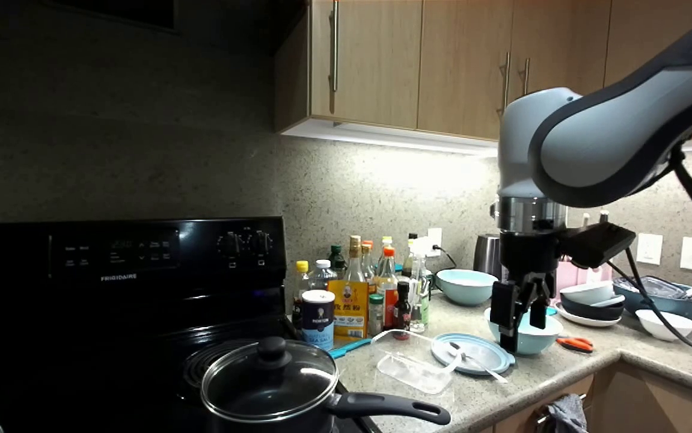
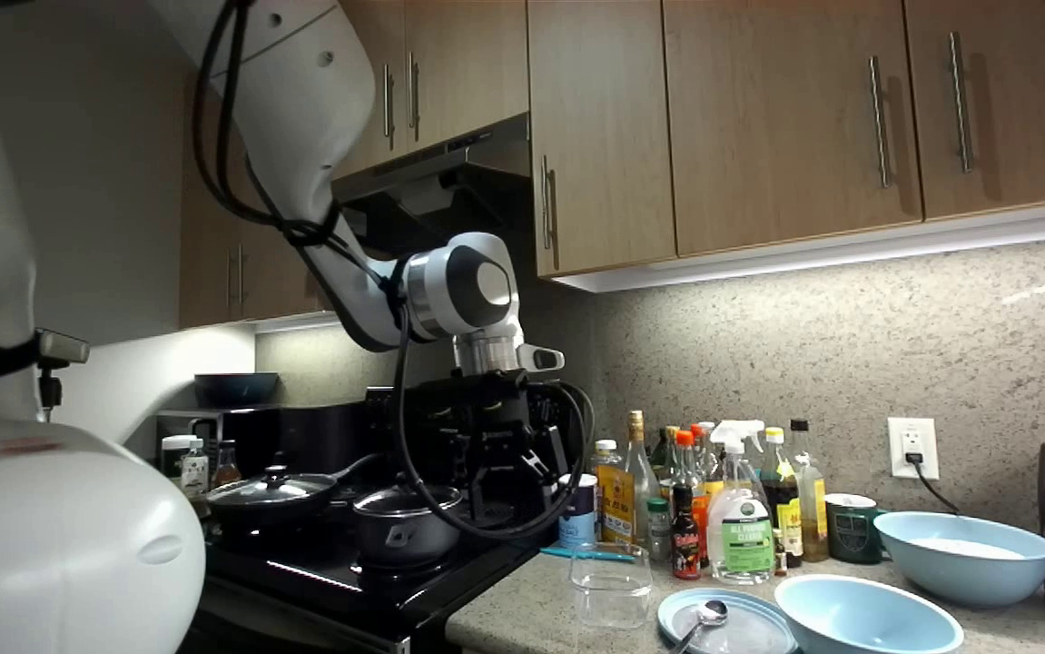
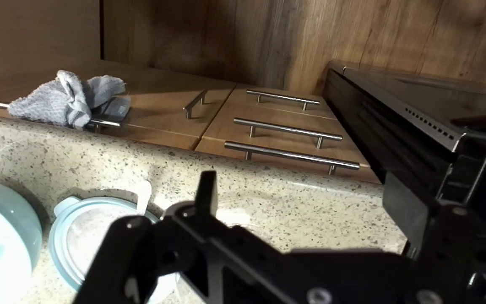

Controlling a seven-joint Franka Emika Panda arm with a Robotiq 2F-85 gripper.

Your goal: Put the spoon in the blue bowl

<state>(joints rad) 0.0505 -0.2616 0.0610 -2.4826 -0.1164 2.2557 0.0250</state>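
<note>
The thin, silvery spoon [image 2: 706, 618] is lying loose; the black two-fingered gripper [image 3: 305, 190], spread wide, holding nothing, should be lining up across the spoon's handle.

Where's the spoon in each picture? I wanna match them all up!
In an exterior view: the spoon is low down, right of the middle.
In an exterior view: the spoon is near the bottom edge, right of the middle.
Wrist view: only the end of its handle shows, left of the middle; the end effector covers the rest.
Shared landmark: the flat pale-blue plate, by the spoon in all three.
</note>
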